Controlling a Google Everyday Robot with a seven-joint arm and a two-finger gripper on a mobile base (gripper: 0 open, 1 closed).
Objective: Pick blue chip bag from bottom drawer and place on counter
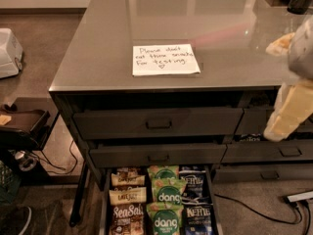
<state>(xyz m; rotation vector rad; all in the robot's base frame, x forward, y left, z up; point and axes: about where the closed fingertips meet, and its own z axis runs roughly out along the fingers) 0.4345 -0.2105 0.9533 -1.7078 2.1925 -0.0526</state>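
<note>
At far left, a white appliance [7, 53] sits on the floor, with a dark stand [24, 124] and loose cables [58, 165] in front of it. The counter [98, 43] fills the middle of the view and carries a white handwritten note [165, 59] near its front edge. Below it are two shallow grey drawers [157, 123] with rectangular pulls.

The bottom drawer [103, 204] stands pulled open, packed in three columns. Brown-and-cream SeaSalt bags [127, 214] are on the left, green dang bags [166, 196] in the centre, and the blue chip bag [198, 219] is at front right. A second Kettle bag [194, 182] lies just behind it.

The gripper [276, 84] hangs at the right edge, level with the counter's front lip. Its two pale fingers [291, 111] are spread apart and hold nothing. The blue chip bag lies well below it and to its left, untouched. A power strip [299, 197] rests on the floor at lower right.
</note>
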